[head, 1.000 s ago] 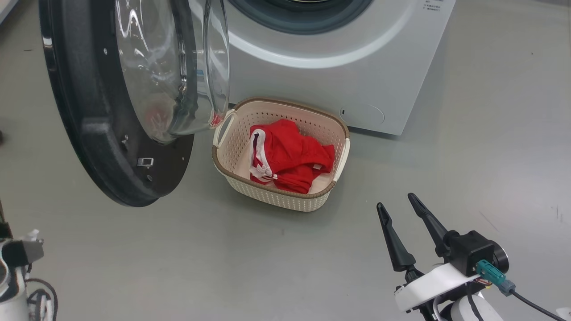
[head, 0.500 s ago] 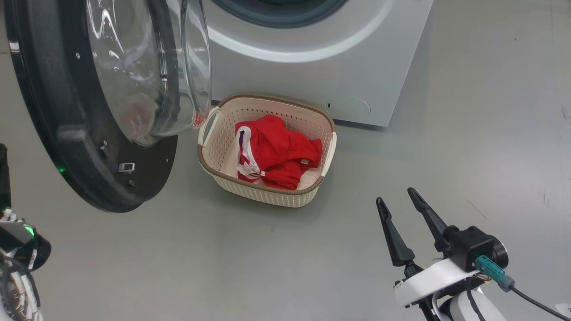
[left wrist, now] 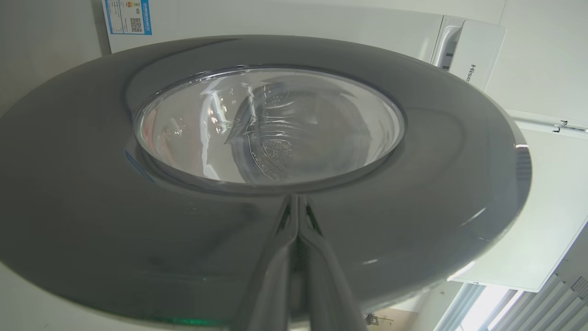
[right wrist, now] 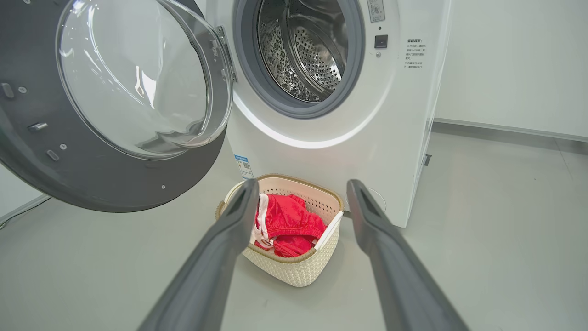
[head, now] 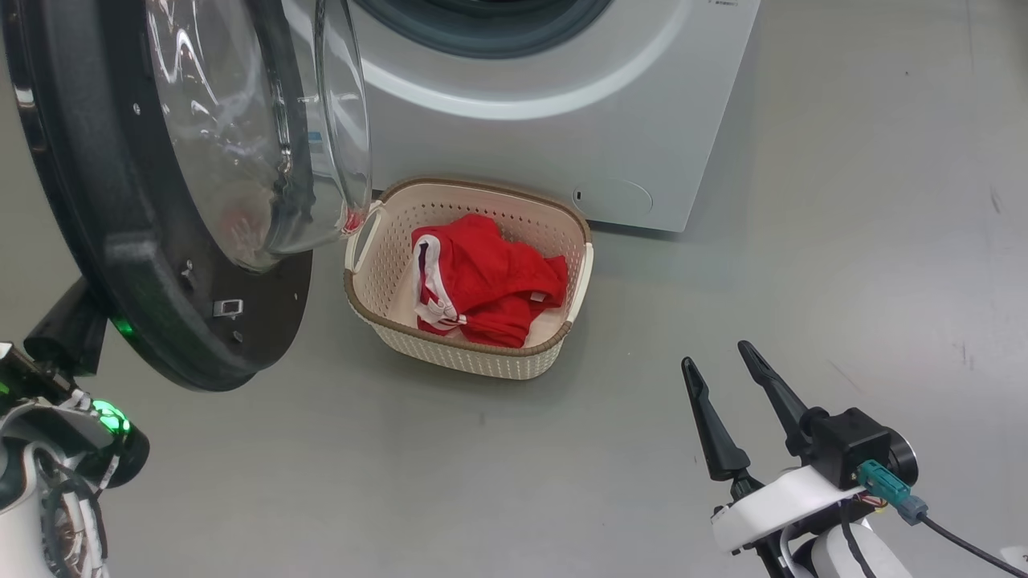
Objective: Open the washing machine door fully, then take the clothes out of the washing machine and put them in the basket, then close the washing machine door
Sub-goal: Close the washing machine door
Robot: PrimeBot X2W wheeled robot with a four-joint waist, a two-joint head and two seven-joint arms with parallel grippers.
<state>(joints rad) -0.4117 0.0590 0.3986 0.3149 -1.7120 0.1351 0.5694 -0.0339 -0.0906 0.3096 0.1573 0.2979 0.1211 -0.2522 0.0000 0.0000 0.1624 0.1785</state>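
Note:
The washing machine door [head: 120, 241] stands swung open to the left of the washing machine [head: 562, 136], its glass bowl [head: 233, 144] facing the basket. My left gripper [left wrist: 296, 198] is shut, with its tips against the door's [left wrist: 92, 207] glossy outer face just below the glass. The red clothes [head: 482, 281] lie in the cream basket [head: 474, 353] on the floor before the machine. My right gripper [head: 715, 356] hangs open and empty, low at the right, well short of the basket. In the right wrist view the basket [right wrist: 294, 266] and clothes [right wrist: 287, 223] show between the open fingers [right wrist: 216, 257], and the steel drum [right wrist: 308, 55] looks bare.
Grey floor [head: 843, 241] spreads wide to the right of the machine and in front of the basket. The door's lower rim [head: 209, 377] overhangs the floor close to the basket's left handle [head: 361, 233]. A white wall [right wrist: 505, 69] stands behind the machine.
The head view has shifted a little. My left arm has moved further into view at the lower left, behind the door's rim. The right gripper stays open and still.

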